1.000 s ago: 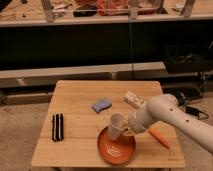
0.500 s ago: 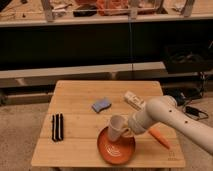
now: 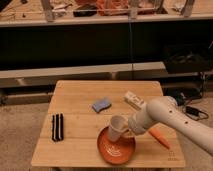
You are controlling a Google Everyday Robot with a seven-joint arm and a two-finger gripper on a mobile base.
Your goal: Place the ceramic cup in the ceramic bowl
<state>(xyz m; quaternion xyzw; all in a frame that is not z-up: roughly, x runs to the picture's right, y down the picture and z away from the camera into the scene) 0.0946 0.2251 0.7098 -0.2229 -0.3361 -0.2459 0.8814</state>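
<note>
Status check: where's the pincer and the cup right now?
Pincer at ceramic cup, over ceramic bowl. Cup tilted, above bowl's back edge. Nothing blocking.

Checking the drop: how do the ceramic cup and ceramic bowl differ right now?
The ceramic cup is pale, narrow, tilted and held at the gripper; the ceramic bowl is orange-red, wide, shallow and flat on the table. The cup sits over the bowl's back rim. Both are round.
</note>
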